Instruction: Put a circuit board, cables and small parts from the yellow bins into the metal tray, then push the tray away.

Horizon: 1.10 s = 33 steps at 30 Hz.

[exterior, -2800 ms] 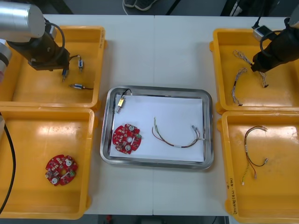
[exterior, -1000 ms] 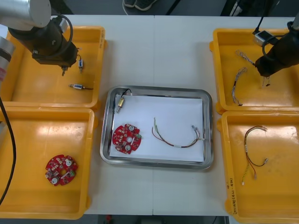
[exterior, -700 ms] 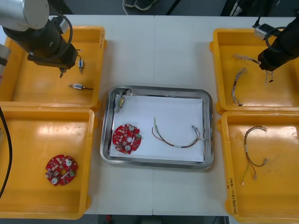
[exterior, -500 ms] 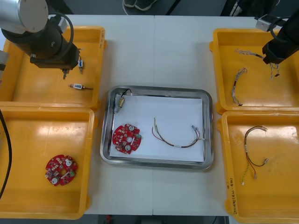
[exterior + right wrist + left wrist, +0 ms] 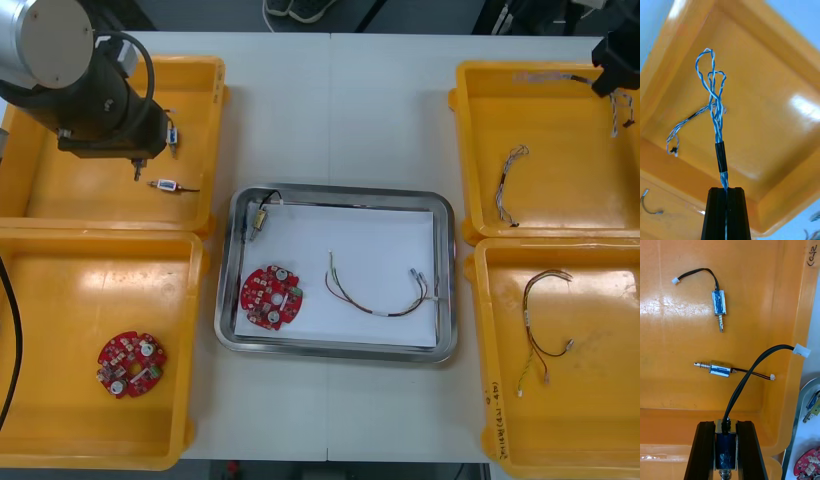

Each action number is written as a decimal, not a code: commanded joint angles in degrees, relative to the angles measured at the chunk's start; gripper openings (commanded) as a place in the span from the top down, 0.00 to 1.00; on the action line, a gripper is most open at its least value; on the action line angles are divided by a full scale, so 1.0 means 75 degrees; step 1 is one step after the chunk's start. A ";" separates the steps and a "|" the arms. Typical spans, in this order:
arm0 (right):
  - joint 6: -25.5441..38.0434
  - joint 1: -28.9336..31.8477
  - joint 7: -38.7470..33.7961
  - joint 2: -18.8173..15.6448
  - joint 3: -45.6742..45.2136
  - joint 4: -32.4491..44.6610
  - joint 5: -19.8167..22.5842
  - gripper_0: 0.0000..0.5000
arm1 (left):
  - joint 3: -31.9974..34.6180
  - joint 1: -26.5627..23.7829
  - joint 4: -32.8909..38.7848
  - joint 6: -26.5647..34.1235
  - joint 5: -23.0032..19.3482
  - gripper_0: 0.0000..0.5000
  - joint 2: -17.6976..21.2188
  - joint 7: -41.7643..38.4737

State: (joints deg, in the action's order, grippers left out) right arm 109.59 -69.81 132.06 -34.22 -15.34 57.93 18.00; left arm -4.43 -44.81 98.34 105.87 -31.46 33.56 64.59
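My left gripper is shut on a small metal part with a blue body, and the part's black cable arches up to a white plug. In the front view this gripper hangs over the far left yellow bin. My right gripper is shut on a twisted blue and white cable, which dangles above the far right bin. Seen from the front, that gripper is at the far right edge and the cable hangs under it. The metal tray holds a red circuit board, a red and yellow cable and a small metal part.
Two more small metal parts lie in the far left bin. A second blue and white cable lies in the far right bin. The near right bin holds a cable, and the near left bin a circuit board.
My right gripper has risen and moved toward the far right corner, lifting the blue and white cable out of the bin. The left arm has shifted slightly with its part.
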 commanded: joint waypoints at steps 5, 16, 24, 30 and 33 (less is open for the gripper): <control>0.0054 0.0754 -0.0252 -0.0195 0.0089 0.2283 0.0190 1.00 | 0.0274 0.0033 0.0459 0.0134 -0.0095 1.00 0.0049 -0.0467; 0.0054 0.1527 -0.0393 -0.0148 0.0663 0.4030 0.1515 1.00 | 0.0297 0.0033 0.0529 0.0134 -0.0118 1.00 0.0037 -0.0584; 0.0054 0.1621 -0.0604 -0.0125 0.1483 0.4920 0.2628 1.00 | 0.0297 0.0033 0.0529 0.0134 -0.0154 1.00 0.0037 -0.0608; 0.0054 0.1832 -0.1295 -0.0125 0.1999 0.5764 0.3448 1.00 | 0.0297 0.0033 0.0529 0.0146 -0.0165 1.00 0.0037 -0.0619; 0.0054 0.1961 -0.1623 -0.0125 0.2292 0.6256 0.3706 1.00 | 0.0309 0.0033 0.0529 0.0134 -0.0177 1.00 0.0037 -0.0619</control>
State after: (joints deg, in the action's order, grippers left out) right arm 109.80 -56.23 122.54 -34.22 -0.55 100.40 44.09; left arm -4.07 -44.69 100.32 106.38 -32.22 33.56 64.54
